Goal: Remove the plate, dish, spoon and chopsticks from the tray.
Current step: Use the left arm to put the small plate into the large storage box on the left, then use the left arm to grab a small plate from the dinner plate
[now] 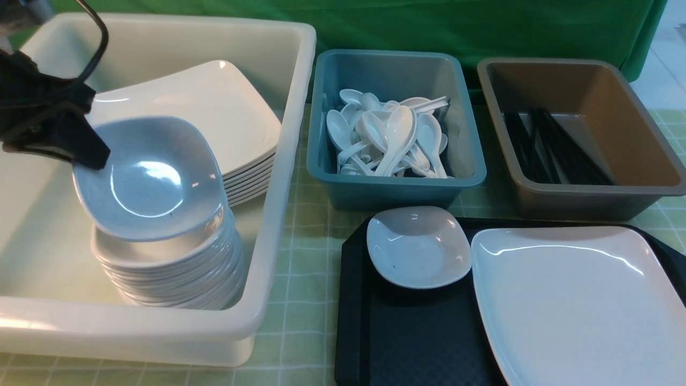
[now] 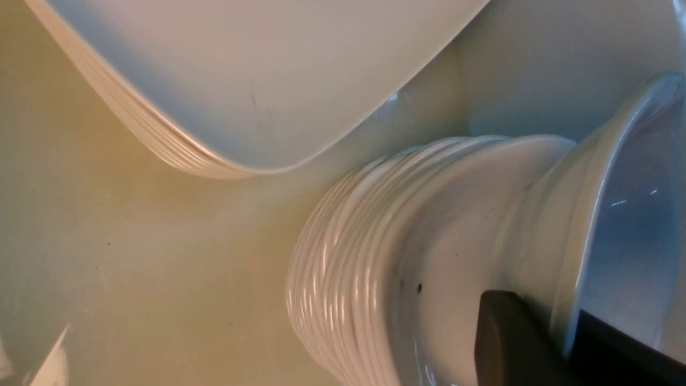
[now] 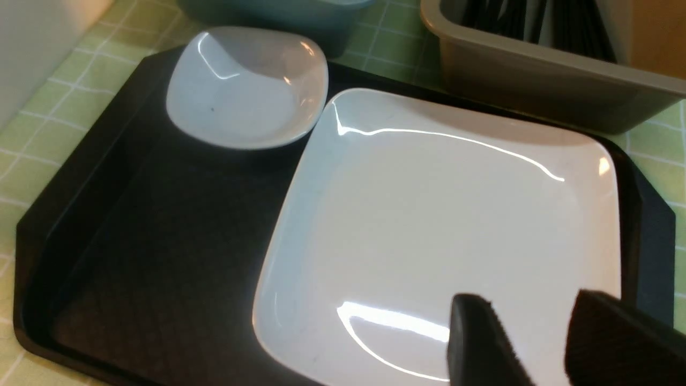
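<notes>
Front: left pincer [image 1: 91, 153] is clamped on the rim of a small glossy white squarish dish [image 1: 153, 179]. The dish is tilted over the stack of matching small dishes [image 1: 177, 273] inside the big cream plastic tub [image 1: 284, 161]; can't tell if it touches the stack. A stack of large white plates [image 1: 225, 112] sits behind it in the same tub. Teal plastic bin [image 1: 396, 190] holds a heap of white soup spoons [image 1: 394, 134], and the grey-brown tub [image 1: 589, 201] holds black chopsticks [image 1: 557, 150]. Black textured rectangular tray [image 1: 418, 338] sits on the green-checked desk [image 1: 300, 257]. It carries a second small white dish [image 1: 418, 246] at its far left corner and the large glossy white squarish plate [image 1: 579, 311] just beside that, on the right. Left wrist: black fingers [image 2: 504, 343] sit either side of the held dish's rim, the small-dish stack right beside it. Right wrist: right pincer [image 3: 528, 311] has its jaws apart and empty, hovering over the plate's near part.
</notes>
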You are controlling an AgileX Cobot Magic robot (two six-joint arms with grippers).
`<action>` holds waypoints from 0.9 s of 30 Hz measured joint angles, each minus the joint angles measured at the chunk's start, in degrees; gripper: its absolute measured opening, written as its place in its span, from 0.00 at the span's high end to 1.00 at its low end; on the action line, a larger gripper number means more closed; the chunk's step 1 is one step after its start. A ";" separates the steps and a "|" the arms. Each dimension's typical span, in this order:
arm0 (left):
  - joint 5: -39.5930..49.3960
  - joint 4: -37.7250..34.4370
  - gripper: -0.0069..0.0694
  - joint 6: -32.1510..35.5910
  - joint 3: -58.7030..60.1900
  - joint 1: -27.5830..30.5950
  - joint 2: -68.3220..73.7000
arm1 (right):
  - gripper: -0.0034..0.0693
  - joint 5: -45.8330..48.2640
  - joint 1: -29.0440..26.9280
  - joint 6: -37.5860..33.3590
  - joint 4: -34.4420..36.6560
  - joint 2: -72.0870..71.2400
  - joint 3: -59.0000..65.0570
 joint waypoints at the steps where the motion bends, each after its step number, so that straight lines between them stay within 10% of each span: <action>1: 0.00 0.00 0.86 0.00 0.00 0.00 0.00 | 0.62 0.00 0.00 0.00 0.00 0.00 0.00; 16: -1.53 10.27 0.29 -12.25 -10.97 0.00 1.99 | 0.62 0.00 0.00 0.00 0.00 0.00 0.00; 21: -0.57 -0.92 0.42 -14.41 -13.36 -1.07 0.84 | 0.62 0.00 0.00 0.00 0.00 0.00 0.00; 27: -0.42 -7.77 0.86 -18.33 -13.63 -13.01 0.72 | 0.62 0.00 0.00 -0.05 0.00 0.00 0.00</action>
